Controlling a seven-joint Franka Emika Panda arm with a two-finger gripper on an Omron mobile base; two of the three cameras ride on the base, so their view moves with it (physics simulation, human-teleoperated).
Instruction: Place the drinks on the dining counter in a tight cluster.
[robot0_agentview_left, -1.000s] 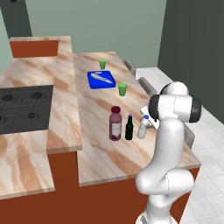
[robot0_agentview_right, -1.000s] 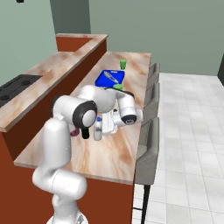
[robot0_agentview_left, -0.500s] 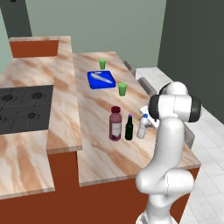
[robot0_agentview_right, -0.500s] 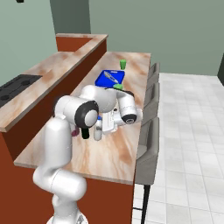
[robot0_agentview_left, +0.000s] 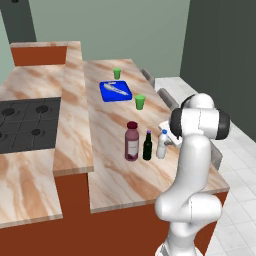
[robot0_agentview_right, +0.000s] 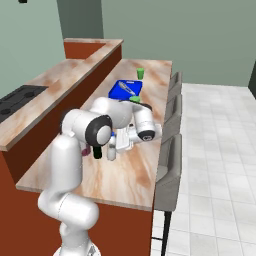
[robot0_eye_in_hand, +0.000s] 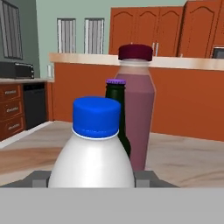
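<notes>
Right now the white bottle with blue cap (robot0_eye_in_hand: 94, 148) stands squarely between the two fingers (robot0_eye_in_hand: 40, 178) in the hand view, its body rising from 6 o'clock and its sides lying just beside, perhaps against, both tips. Whether the fingers actually press it I cannot tell; they sit at a middling spread, one on either side of the bottle's wide body.

Directly behind it, toward 12 o'clock in that view, stands the slim dark green bottle with purple cap (robot0_eye_in_hand: 116, 113), partly hidden by the white one. The stout maroon bottle (robot0_eye_in_hand: 136, 109) comes next, a little toward 1 o'clock and overlapping the green one.

From the left base view the three form a short row on the dining counter (robot0_agentview_left: 107, 175): maroon bottle (robot0_agentview_left: 132, 142) at 9 o'clock, green bottle (robot0_agentview_left: 147, 146) in the middle, white bottle (robot0_agentview_left: 162, 144) at 3 o'clock, each just beside its neighbour. The gripper (robot0_agentview_left: 167, 140) reaches in at the white bottle's 3 o'clock side, under the arm's big upper joint.

Farther along the counter, toward 12 o'clock from the row, lie a blue tray (robot0_agentview_left: 116, 90) and two small green cups (robot0_agentview_left: 140, 102), well apart from the bottles.

In the right base view the gripper (robot0_agentview_right: 120, 142) lies low over the slab with the white bottle (robot0_agentview_right: 112, 151) just beside it.
</notes>
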